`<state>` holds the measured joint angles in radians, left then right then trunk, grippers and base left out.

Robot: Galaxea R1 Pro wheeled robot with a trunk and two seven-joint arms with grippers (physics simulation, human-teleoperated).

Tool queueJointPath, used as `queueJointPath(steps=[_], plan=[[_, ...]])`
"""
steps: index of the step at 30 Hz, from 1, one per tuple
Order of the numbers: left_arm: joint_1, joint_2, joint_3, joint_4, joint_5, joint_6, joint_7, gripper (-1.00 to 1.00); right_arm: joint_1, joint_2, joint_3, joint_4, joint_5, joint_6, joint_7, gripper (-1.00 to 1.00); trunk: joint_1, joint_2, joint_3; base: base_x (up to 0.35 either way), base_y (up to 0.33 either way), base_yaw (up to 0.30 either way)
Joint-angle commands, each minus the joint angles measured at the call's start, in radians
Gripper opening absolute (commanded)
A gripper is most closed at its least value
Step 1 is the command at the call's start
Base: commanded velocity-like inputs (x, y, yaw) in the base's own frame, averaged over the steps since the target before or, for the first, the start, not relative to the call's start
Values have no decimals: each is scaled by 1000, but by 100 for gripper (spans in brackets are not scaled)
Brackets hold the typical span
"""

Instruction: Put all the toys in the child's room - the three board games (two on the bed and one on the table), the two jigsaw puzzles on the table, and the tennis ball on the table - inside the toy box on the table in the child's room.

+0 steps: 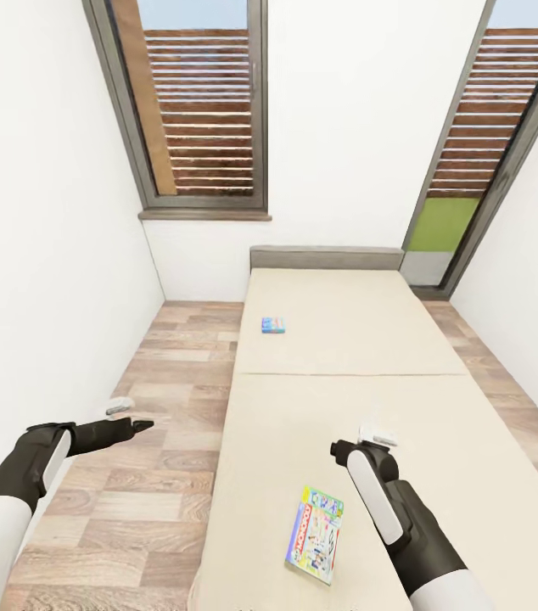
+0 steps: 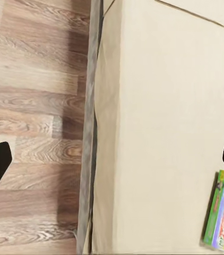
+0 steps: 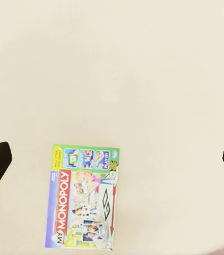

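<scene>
Two board games lie on the bed (image 1: pixel 439 407). A small blue one (image 1: pixel 273 325) rests on the far mattress half near its left edge. A large pale-green one with a red title band (image 1: pixel 315 533) (image 3: pixel 85 196) (image 2: pixel 223 219) lies flat on the near half. My right gripper (image 1: pixel 362 441) (image 3: pixel 112 162) hovers open above the near mattress, just beyond and to the right of that large game. My left gripper (image 1: pixel 131 416) (image 2: pixel 112 159) is open and empty, held over the floor left of the bed. The table, toy box, jigsaw puzzles and tennis ball are out of view.
A wood-plank floor strip (image 1: pixel 167 399) runs between the left white wall and the bed's grey frame (image 2: pixel 88 159). The grey headboard (image 1: pixel 327 257) stands against the far wall. Tall dark-framed windows (image 1: pixel 201 110) flank it. Another floor strip runs along the bed's right side.
</scene>
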<state>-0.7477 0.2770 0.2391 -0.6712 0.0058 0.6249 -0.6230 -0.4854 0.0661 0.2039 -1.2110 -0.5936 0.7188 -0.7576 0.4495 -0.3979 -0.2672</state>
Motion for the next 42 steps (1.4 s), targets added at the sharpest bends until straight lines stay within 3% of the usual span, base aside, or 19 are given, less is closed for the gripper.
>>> queueJointPath(steps=[1, 10, 13, 22, 42], plan=[[-1, 1, 4, -1, 0, 13, -31, 100, -1, 0, 2, -3, -9, 3, -11, 100, 1, -2, -4, 0, 0, 0], [-4, 37, 35, -33, -2, 86, -380, 100, -1, 0, 4, -9, -9, 3, -9, 100, 1, -2, -18, 0, 0, 0], [-4, 42, 44, -46, -1, 91, -439, 100, -1, -1, 4, -10, -9, 1, -9, 100, 1, -2, -23, 0, 0, 0], [-4, 45, 55, -61, -2, 97, -495, 100, -1, 0, 6, -10, -9, -19, -9, 100, 1, -2, -38, 0, 0, 0], [-4, 45, 57, -62, -2, 97, -498, 100, -1, -1, 5, -10, -9, -25, -9, 100, 1, -2, -71, 0, 0, 0]])
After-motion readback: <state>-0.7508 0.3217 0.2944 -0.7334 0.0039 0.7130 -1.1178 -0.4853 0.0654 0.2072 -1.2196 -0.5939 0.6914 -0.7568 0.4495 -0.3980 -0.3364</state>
